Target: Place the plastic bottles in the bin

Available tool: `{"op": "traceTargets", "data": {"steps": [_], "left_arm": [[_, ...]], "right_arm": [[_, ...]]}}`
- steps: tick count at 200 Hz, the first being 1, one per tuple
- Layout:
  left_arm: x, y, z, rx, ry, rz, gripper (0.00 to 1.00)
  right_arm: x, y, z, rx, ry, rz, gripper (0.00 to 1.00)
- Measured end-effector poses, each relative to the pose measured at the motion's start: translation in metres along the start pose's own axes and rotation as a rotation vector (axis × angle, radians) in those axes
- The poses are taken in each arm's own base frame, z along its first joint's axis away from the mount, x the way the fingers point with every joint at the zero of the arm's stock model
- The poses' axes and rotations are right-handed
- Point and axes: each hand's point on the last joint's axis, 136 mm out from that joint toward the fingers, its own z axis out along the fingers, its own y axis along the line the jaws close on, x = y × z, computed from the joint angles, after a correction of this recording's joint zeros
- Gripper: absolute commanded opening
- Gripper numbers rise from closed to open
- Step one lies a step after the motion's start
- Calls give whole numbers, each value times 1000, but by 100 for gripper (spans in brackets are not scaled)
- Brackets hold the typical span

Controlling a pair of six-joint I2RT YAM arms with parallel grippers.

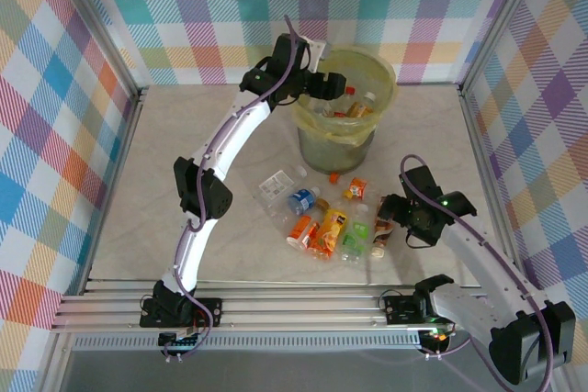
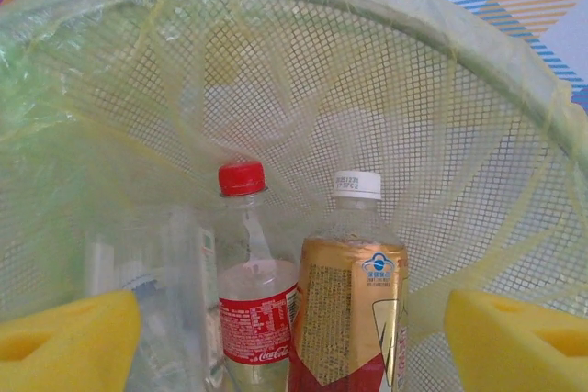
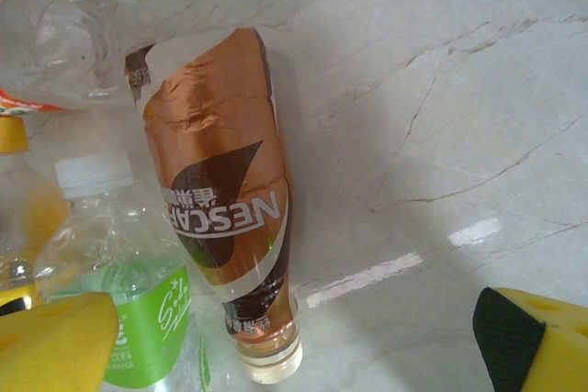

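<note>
The bin (image 1: 384,72), pale green with a yellowish bag, stands at the back of the table. My left gripper (image 1: 331,89) hangs over its rim, open. In the left wrist view the yellow pads (image 2: 69,341) are wide apart around the left gripper (image 2: 294,346). Below it, a red-capped cola bottle (image 2: 253,309) and a gold-labelled, white-capped bottle (image 2: 354,309) stand untouched inside the mesh bin (image 2: 441,135). Several plastic bottles (image 1: 322,222) lie on the table before the bin. My right gripper (image 1: 388,227) is open just above a brown-labelled bottle (image 3: 220,199), its pads (image 3: 537,337) clear of it.
A green-labelled bottle (image 3: 119,273) lies close to the left of the brown one, and a clear crushed bottle (image 3: 64,34) beyond it. Bare marble table (image 3: 441,89) extends to the right. Checked walls and metal posts (image 1: 469,107) enclose the workspace.
</note>
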Motion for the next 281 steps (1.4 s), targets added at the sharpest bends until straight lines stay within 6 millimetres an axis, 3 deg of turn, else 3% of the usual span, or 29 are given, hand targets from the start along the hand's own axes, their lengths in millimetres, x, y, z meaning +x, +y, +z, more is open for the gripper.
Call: {"op": "traceTargets", "data": {"steps": [26, 66, 124, 155, 171, 193, 235, 281], "left_arm": [[0, -2, 0, 0, -1, -3, 100], [-18, -9, -20, -9, -46, -4, 100], [-80, -42, -112, 5, -226, 30, 100], [-94, -54, -155, 3, -280, 42, 100], [-87, -55, -170, -9, -273, 40, 100], [-63, -49, -185, -39, -249, 29, 100], [-3, -24, -214, -153, -254, -6, 100], [40, 1, -266, -286, -360, -71, 100]], "right_arm": [[2, 2, 1, -15, 8, 0, 95], [4, 4, 0, -30, 14, 2, 90], [6, 5, 0, -46, 18, 4, 87], [8, 4, 4, -42, 22, 4, 86], [9, 3, 7, -38, 27, 3, 86], [11, 4, 13, -32, 46, 1, 85], [15, 11, 26, -41, 89, -4, 83], [16, 16, 39, -30, 121, -12, 81]]}}
